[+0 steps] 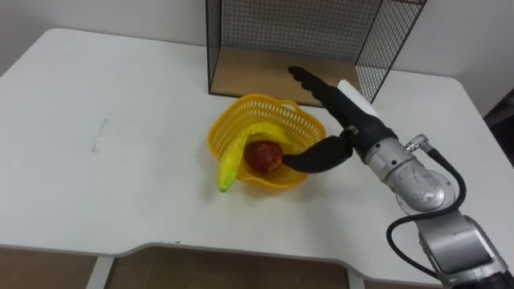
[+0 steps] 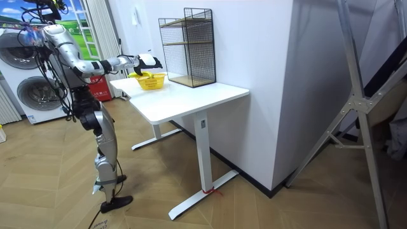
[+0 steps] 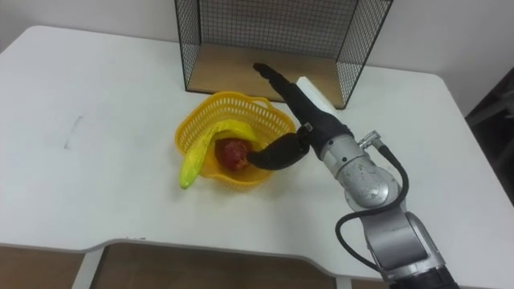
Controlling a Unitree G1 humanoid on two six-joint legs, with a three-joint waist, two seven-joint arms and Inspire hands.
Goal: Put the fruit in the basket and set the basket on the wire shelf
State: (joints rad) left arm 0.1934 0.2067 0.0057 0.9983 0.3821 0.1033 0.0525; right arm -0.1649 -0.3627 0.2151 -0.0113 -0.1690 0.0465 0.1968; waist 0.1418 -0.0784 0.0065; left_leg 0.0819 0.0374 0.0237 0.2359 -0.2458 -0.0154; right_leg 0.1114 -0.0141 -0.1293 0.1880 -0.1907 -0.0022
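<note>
While the yellow plastic lattice basket (image 1: 221, 128) sits on the white table (image 1: 120, 120), a yellow banana (image 1: 241, 152) leans over its rim and a red apple (image 1: 263, 156) lies inside, just off the thumb's tip. The right hand (image 1: 353, 120) is spread wide: its straight dark fingers (image 1: 309, 80) reach past the basket's far-right rim and the thumb (image 1: 317, 156) bends along the near wall, clasping nothing. Just beyond the fingertips stands the black wire shelf (image 1: 281, 32) with a wooden floor.

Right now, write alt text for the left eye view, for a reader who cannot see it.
A yellow basket on a white table holds a red fruit and a banana hanging over its rim. The robot's right hand rests at the basket's right side, fingers straight, thumb at the rim; a wire shelf stands behind.
</note>
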